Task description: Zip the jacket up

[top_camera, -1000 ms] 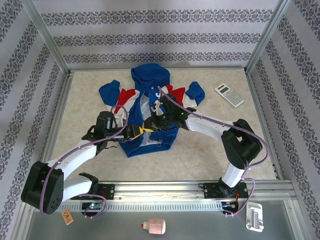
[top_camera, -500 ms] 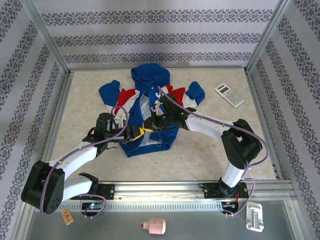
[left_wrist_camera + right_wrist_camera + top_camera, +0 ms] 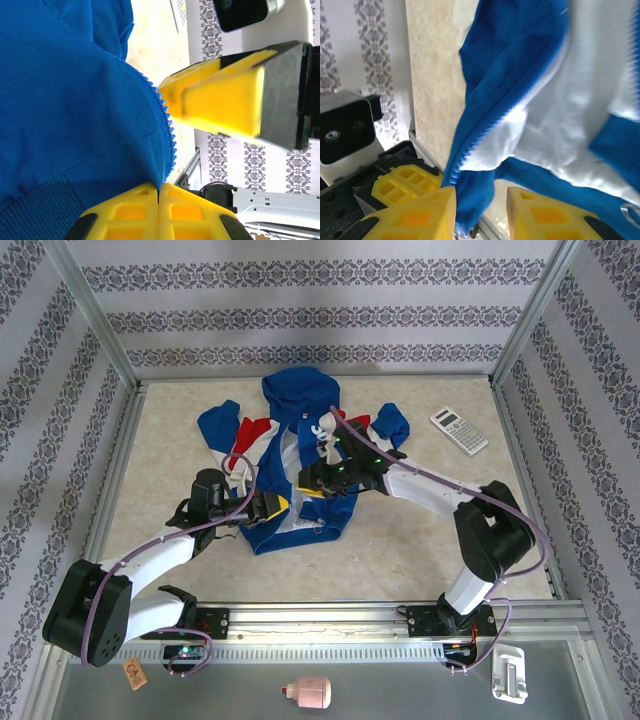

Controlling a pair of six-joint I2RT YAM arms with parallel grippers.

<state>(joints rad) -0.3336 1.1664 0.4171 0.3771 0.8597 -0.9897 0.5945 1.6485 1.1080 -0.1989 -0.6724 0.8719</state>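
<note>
Yellow-fingered left gripper (image 3: pixel 159 192): clenched on the toothed zip edge at the bottom hem, blue cloth drawn taut up from the pinch.
Jacket (image 3: pixel 285 445): royal blue with red and white sleeve panels, spread open on its back in the middle of the table (image 3: pixel 420 530), hood toward the far wall, pale lining bare between the two front edges; zip not yet joined.
Right gripper (image 3: pixel 481 197): released, jaws apart, the other zip edge hanging loose in the gap and lying against one finger.
Change: right gripper drawn back toward its own side and a little up the jacket since half a second ago, no longer nose to nose with the left gripper; left gripper still in place, jaws now closed tight.
Meaning for the task: likely a mating of the two zip ends that has not taken; bottom ends to be brought together again before any pull upward.
Calculator (image 3: pixel 459 430): well right of the jacket, apart from both arms.
Writing: white lettering on the chest, partly behind the right arm, too small to read; calculator keys likewise; no brand legible.
</note>
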